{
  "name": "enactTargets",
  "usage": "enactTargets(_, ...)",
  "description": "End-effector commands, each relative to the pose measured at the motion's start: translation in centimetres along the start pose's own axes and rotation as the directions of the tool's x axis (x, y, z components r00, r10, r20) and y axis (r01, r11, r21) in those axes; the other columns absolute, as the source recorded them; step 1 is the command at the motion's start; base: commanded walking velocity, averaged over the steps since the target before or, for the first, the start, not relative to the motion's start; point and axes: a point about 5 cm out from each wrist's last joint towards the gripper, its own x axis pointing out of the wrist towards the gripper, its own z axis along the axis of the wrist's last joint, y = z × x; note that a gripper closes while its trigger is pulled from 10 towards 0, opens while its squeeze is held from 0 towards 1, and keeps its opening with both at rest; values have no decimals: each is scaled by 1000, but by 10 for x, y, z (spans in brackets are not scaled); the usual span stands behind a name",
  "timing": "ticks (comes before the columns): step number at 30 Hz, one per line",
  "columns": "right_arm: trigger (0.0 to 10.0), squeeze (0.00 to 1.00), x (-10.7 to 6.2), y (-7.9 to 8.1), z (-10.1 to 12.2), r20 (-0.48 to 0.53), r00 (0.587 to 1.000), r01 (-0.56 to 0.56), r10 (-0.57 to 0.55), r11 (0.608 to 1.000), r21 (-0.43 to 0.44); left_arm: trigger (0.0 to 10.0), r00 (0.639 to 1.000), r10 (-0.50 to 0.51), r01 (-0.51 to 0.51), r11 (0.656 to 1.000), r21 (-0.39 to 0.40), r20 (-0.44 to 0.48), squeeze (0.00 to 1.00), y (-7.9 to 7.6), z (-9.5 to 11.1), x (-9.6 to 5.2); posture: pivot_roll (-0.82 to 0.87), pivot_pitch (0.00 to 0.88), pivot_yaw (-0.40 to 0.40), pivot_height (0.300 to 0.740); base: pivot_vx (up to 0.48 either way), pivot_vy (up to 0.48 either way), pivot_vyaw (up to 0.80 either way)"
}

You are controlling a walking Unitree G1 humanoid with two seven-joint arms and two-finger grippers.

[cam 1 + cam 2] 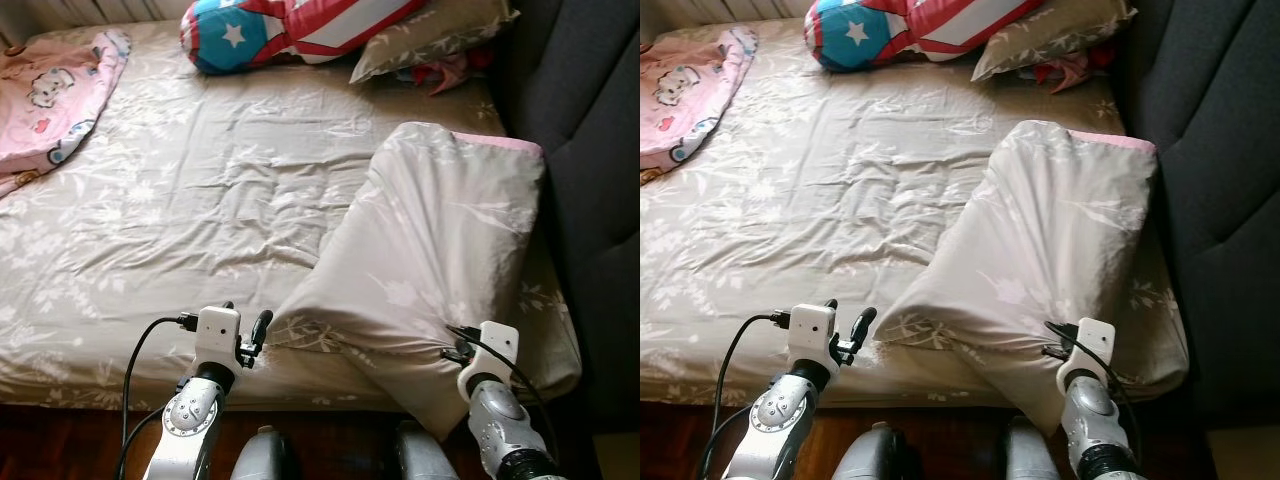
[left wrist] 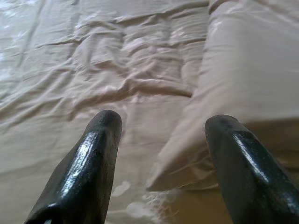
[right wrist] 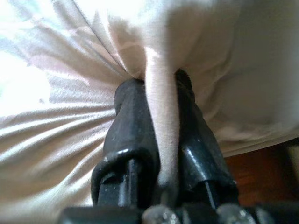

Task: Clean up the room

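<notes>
Nearest, right gripper (image 3: 159,116) pinched tight on a fold of the pillow's case, cloth squeezed between both fingers at the near edge of the bed (image 1: 90,390), close to the right corner. Left gripper (image 2: 161,154) spread wide, nothing between its fingers, poised well above the sheet (image 1: 200,200) and just beside the pillow's near left corner, not touching it as far as can be told. Pillow itself lying askew in its case on the right half of the mattress, against the dark headboard (image 1: 590,130), pink lining peeking at its far edge. Step in hand, by the look of it: making the bed, one corner gripped, the other left free. Next move likely calls for drawing the pillow straight towards the headboard with the right gripper alone, the left staying open and empty. Farther off, pink blanket (image 1: 60,90) at far left, star-and-stripe cushion (image 1: 270,25) and pillow (image 1: 430,35) along the far side.
</notes>
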Motion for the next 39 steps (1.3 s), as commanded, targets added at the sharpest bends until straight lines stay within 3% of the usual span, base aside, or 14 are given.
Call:
enactTargets(1,0,0,0,-57,12,51,968,247,-246,969,-27,10000,999,14,-14,1000,2,-37,0,3,-10,-5,-129,213,73,671,0,0,0)
enactTargets(5,0,0,-1,-88,38,156,917,379,-368,924,-48,10000,999,13,-13,1000,2,-36,0,3,-10,-4,-140,204,71,671,0,0,0)
enactTargets(8,0,0,-8,-118,74,341,830,502,-441,858,-113,10000,999,11,-11,1000,-1,-39,0,3,-12,-4,-148,198,68,671,0,0,0)
enactTargets(11,0,0,-8,-120,81,367,824,509,-431,849,-145,10000,999,9,-9,1000,-5,-42,0,1,-13,-4,-156,197,67,671,0,0,0)
enactTargets(12,10000,0,-8,-120,80,360,829,505,-428,850,-151,10000,999,9,-9,1000,-6,-43,0,1,-13,-4,-156,197,67,671,0,0,0)
enactTargets(20,10000,0,-6,-97,61,340,873,421,-348,891,-170,10000,999,10,-11,1000,-8,-46,0,1,-15,-4,-146,204,68,671,0,0,0)
enactTargets(21,10000,882,-6,-94,59,345,878,407,-332,897,-174,10000,999,11,-11,1000,-8,-47,0,1,-15,-4,-143,205,68,671,0,0,0)
enactTargets(22,10000,1000,-6,-88,59,365,878,395,-309,900,-187,10000,999,13,-13,1000,-8,-47,0,1,-15,-4,-140,206,68,671,0,0,0)
enactTargets(24,10000,1000,-9,-85,66,451,846,425,-285,871,-246,10000,999,16,-16,1000,-10,-47,0,2,-15,-4,-137,207,68,671,0,0,0)
enactTargets(25,10000,898,-11,-81,73,506,825,435,-250,854,-287,10000,999,18,-19,1000,-10,-49,0,2,-16,-4,-136,208,69,671,0,0,0)
enactTargets(26,10000,898,-12,-78,77,541,811,440,-222,842,-314,10000,999,20,-20,1000,-11,-50,0,3,-16,-4,-140,209,68,671,0,0,0)
enactTargets(27,10000,0,-13,-73,82,576,797,438,-182,830,-344,10000,998,24,-25,1000,-13,-53,0,3,-17,-4,-144,209,67,671,0,0,0)
enactTargets(30,10000,0,-11,-41,77,540,841,228,-17,917,-326,10000,995,49,-54,997,-52,-91,0,4,-27,-8,-150,210,63,671,0,0,0)
enactTargets(39,10000,0,-14,9,13,290,943,-68,163,947,-314,10000,970,105,-130,986,-104,-218,0,10,-57,-20,-151,202,55,711,0,0,0)
